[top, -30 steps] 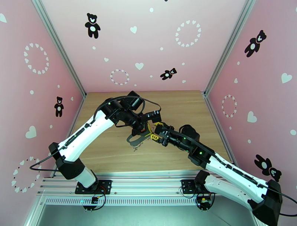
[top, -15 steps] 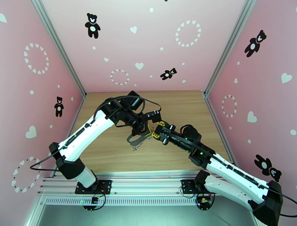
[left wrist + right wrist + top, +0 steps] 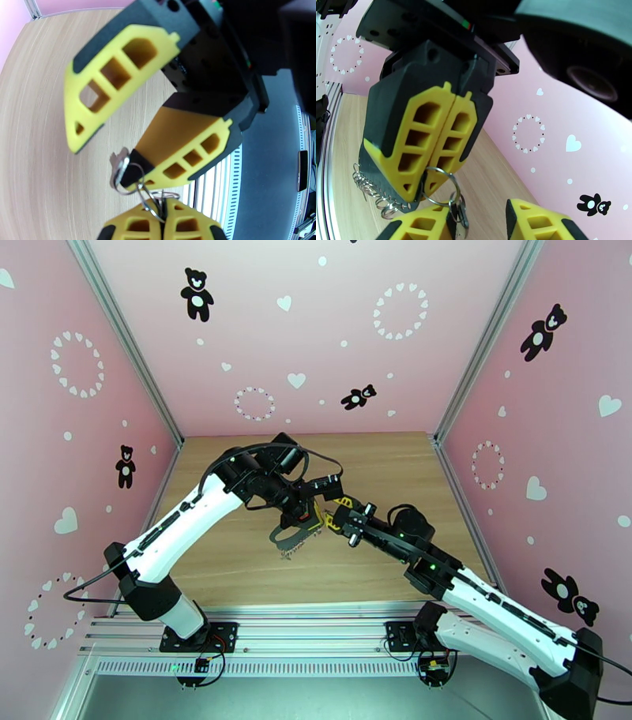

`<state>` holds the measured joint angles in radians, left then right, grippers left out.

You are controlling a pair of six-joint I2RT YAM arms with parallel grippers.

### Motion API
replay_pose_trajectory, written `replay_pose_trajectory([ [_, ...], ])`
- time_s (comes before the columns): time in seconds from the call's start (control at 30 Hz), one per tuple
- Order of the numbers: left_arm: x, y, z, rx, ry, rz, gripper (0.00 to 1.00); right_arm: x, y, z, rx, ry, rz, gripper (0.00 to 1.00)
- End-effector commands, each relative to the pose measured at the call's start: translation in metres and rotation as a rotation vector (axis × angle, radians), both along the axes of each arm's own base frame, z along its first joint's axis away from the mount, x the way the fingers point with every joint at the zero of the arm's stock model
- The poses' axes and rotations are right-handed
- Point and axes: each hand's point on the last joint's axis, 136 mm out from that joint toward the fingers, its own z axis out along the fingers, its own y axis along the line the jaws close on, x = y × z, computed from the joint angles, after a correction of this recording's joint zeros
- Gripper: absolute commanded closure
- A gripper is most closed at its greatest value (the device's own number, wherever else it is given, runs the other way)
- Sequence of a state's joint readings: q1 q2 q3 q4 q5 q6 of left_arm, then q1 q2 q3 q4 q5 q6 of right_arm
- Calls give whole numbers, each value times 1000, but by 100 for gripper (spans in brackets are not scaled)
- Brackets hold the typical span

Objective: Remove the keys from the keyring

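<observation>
Barely anything has shifted in the last second. From above, the right arm (image 3: 474, 595) has raised its forearm and edged the right end effector (image 3: 474, 216) a touch farther from the bases, slightly away from the left end effector (image 3: 419, 192). The left arm (image 3: 189, 516) has held its place. The keyring (image 3: 284, 541) hangs below the left end effector just as it did, so we read this as a fine re-aim, not progress. The keys (image 3: 457, 215) are still threaded on.

The left end effector is clamped tight, fingers pressed flat together, pinching the round wire ring (image 3: 453, 182) at its tip. The chain cluster (image 3: 371, 189) dangles off its outer side, above the counter (image 3: 39, 158).

The right end effector has its fingers spread apart and grips nothing. The keys hang from the ring into that gap, against the inner face of one finger and apart from the other. From the left wrist, a key head sits right at that finger's tip. We cannot cleanly separate the two keys.

Both arms reach inward from their bases, elbows out, and meet tip to tip above mid-counter. Our judgement is that the next move calls for closing on a key.
</observation>
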<state>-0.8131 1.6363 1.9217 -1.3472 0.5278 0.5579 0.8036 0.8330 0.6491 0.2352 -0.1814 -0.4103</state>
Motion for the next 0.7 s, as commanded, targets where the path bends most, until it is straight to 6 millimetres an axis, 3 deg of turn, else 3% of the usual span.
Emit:
replay_pose_trajectory([
  [0.0,0,-3,6,-14,-12,-14,100,-3,6,20,40,-29,31,65],
  [0.67,-1,-1,5,-14,-15,-17,100,-6,2,30,3,-62,31,96],
])
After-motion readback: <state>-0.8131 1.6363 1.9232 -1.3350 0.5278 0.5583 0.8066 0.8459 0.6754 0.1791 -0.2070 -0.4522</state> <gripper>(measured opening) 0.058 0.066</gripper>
